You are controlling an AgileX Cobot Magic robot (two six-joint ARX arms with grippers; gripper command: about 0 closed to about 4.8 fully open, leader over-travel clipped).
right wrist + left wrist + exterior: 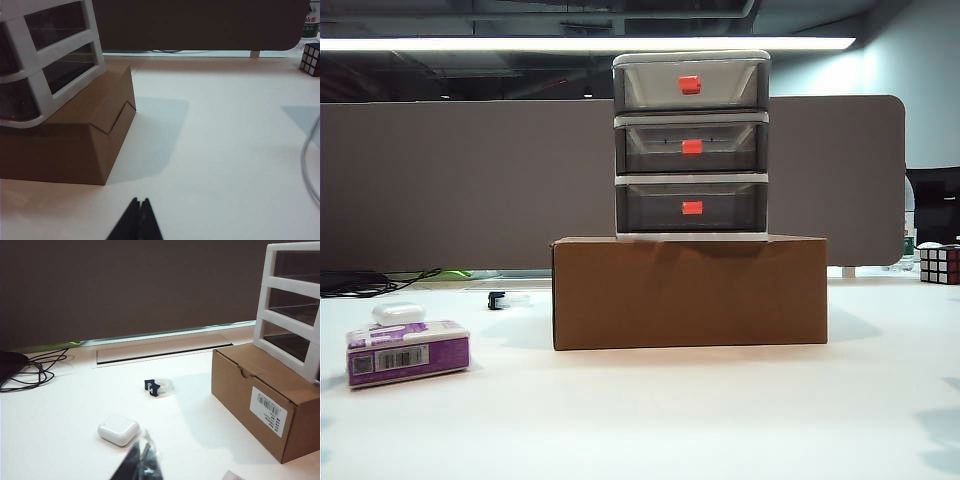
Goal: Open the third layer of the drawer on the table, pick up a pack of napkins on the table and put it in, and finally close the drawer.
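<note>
Centre of exterior frame: drawer [691,145] seen atop cardboard box [689,292], third layer [691,207] closed. Lower left: pack of napkins [407,352] on table [720,420]. Left gripper [141,466] and right gripper [139,220] seen closed, empty, above table.

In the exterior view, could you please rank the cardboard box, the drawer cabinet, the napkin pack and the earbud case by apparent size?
1. cardboard box
2. drawer cabinet
3. napkin pack
4. earbud case
</note>
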